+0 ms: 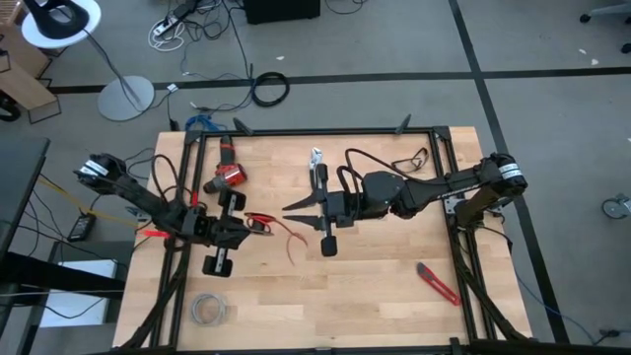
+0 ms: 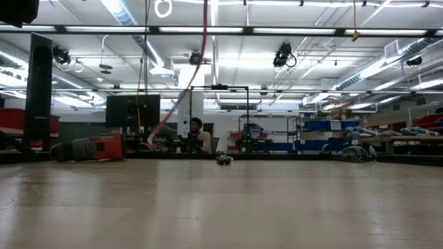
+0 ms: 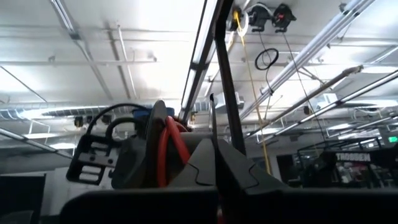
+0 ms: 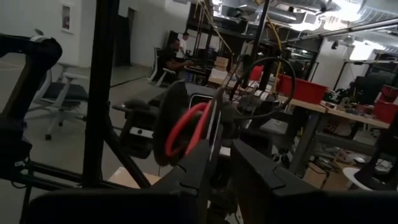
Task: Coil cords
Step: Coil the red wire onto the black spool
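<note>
Between two grippers, over left-centre of table point(image 1: 375, 286), red wire point(image 1: 286, 237) hung: looped end pinched in closed left gripper point(image 1: 264, 225), free tail hanging above wood toward near side. Right gripper point(image 1: 293, 210) hovered just right of it, fingers slightly apart, holding nothing visible. Red-and-black power drill point(image 1: 226, 179) lay far-left. Pale grey wire bundle point(image 1: 208, 309) near-left; red utility knife point(image 1: 437, 283) near-right.
</note>
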`<action>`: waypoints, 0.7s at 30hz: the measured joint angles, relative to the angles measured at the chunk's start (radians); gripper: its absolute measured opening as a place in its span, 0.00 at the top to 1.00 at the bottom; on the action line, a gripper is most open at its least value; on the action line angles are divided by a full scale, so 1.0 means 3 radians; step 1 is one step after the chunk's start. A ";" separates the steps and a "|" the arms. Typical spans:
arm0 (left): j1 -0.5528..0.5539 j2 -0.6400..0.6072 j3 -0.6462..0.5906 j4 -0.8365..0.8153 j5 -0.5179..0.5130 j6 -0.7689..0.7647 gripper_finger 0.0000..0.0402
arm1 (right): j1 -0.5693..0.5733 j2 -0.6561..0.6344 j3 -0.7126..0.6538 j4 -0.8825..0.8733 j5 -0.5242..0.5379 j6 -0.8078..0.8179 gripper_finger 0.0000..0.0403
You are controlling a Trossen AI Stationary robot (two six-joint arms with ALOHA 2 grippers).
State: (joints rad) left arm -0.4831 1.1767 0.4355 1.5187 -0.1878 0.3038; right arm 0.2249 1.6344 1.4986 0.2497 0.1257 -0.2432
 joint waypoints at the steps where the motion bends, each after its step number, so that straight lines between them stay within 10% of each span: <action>1: 0.0003 0.0014 -0.0001 0.0022 0.0010 0.0000 1.00 | 0.0000 0.0000 0.0000 0.0000 0.0000 0.0000 0.84; 21: 0.0065 0.0029 -0.0001 0.0079 0.0058 0.0000 1.00 | 0.0000 0.0124 -0.0001 0.0103 0.0127 0.0058 0.83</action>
State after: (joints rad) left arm -0.4635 1.1854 0.4353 1.5425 -0.1703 0.3038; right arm 0.2250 1.6717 1.4982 0.2805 0.1639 -0.2258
